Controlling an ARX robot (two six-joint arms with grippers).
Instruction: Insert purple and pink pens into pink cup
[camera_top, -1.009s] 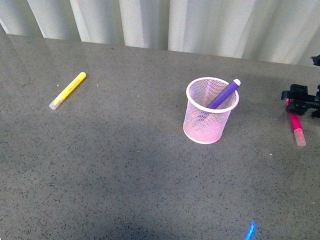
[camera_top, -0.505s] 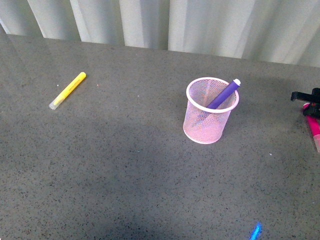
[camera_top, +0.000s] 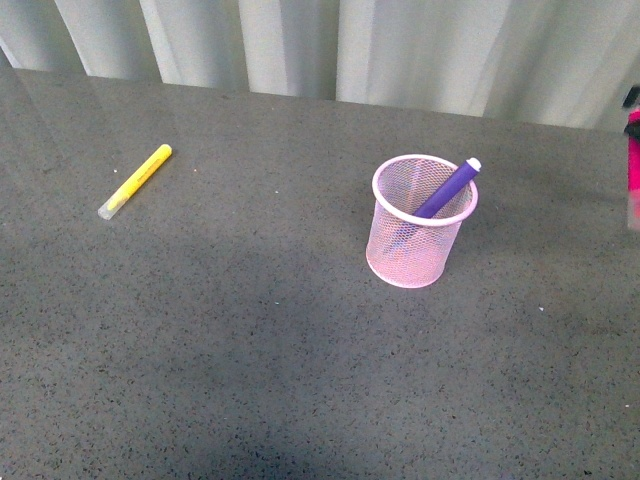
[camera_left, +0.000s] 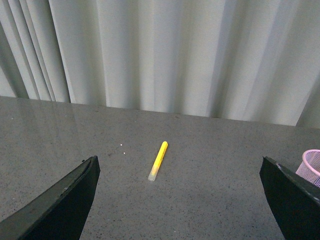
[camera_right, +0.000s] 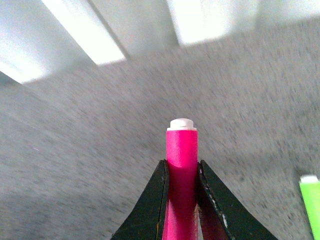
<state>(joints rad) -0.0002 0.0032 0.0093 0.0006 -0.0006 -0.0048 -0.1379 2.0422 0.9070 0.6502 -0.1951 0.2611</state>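
The pink cup (camera_top: 421, 220), a pale pink wire-mesh cup, stands upright on the table right of centre. The purple pen (camera_top: 448, 187) leans inside it, its end sticking out over the right rim. The pink pen (camera_top: 633, 165) shows as a magenta sliver at the right edge of the front view, lifted off the table. In the right wrist view my right gripper (camera_right: 181, 175) is shut on the pink pen (camera_right: 181, 150). My left gripper (camera_left: 180, 200) is open and empty above the table; the cup's rim (camera_left: 313, 167) shows beside its finger.
A yellow marker (camera_top: 135, 181) lies on the table at the far left, also in the left wrist view (camera_left: 158, 160). A green marker tip (camera_right: 311, 200) shows in the right wrist view. White curtains hang behind the table's far edge.
My right gripper has lifted the pink pen off the table and moved up and right, nearly out of the front view. The cup, purple pen and yellow marker have not moved.
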